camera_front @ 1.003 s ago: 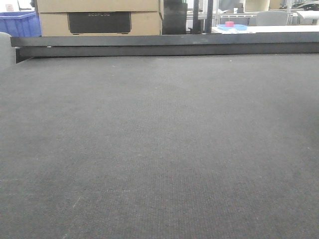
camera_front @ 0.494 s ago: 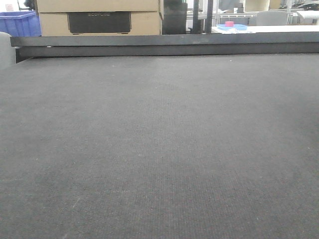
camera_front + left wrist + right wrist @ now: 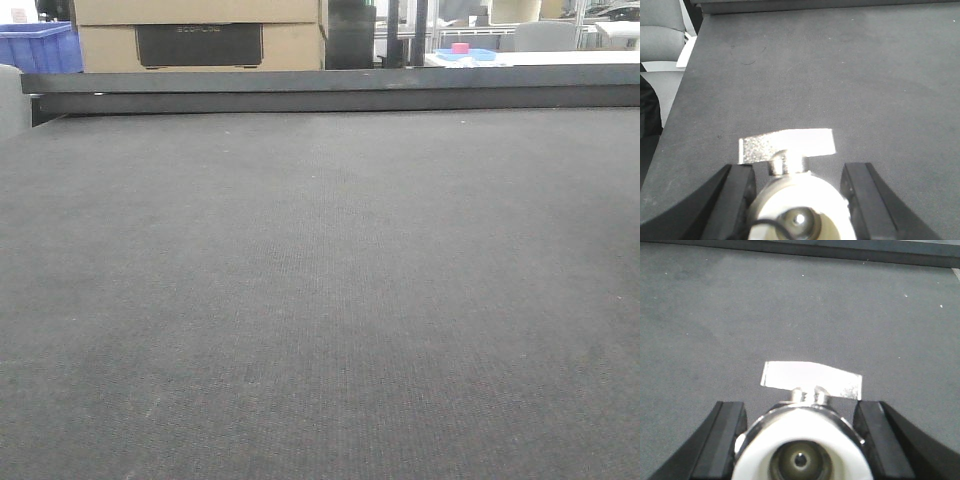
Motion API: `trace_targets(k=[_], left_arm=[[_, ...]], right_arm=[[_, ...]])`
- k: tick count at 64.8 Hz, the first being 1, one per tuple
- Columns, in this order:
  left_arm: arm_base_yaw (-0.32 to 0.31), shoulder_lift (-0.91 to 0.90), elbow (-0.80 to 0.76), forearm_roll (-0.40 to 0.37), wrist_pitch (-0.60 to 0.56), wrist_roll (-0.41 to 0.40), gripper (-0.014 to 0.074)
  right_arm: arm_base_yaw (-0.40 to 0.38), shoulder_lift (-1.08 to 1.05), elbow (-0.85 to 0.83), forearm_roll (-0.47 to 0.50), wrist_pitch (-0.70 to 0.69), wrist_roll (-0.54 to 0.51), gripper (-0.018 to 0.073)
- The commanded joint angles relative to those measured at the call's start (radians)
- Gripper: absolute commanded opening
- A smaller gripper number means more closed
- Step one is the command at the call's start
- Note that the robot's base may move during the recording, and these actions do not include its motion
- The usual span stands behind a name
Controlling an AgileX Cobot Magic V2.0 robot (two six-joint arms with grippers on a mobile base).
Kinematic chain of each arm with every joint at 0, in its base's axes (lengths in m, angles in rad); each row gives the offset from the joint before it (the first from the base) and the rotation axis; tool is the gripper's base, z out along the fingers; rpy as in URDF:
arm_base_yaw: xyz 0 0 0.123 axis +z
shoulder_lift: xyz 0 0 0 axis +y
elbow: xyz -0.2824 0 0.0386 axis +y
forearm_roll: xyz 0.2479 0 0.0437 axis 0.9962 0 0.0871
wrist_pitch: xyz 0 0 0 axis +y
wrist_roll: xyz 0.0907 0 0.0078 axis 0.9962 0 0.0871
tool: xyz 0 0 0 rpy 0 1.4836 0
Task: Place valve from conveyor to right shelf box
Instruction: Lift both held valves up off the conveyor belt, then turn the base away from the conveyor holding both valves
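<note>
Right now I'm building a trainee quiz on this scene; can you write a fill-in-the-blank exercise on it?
1. The left gripper grips a valve between two ____ fingers.
2. The right gripper holds a second valve whose round face is ____.
3. In the front view, the conveyor carries ____ valves.
4. Behind the rail, at far left, stands a ____ bin.
Missing words: black; white; no; blue.

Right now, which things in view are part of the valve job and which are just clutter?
Job:
conveyor
left valve, held in left gripper
right valve, held in right gripper

Lying about, beyond the black rail:
cardboard boxes
blue bin
pink object
</note>
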Motion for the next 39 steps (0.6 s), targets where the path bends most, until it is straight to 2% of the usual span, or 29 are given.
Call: trace_targets(k=[1, 39], left_arm=[[-0.007, -0.01, -0.007, -0.004, -0.05, -0.005, -0.0111], [-0.007, -0.01, -0.007, -0.004, -0.05, -0.005, -0.0111]], right_arm=[[-0.002, -0.009, -0.009, -0.006, -0.076, -0.001, -0.0153], [-0.002, -0.009, -0.009, -0.006, -0.076, -0.001, -0.0153]])
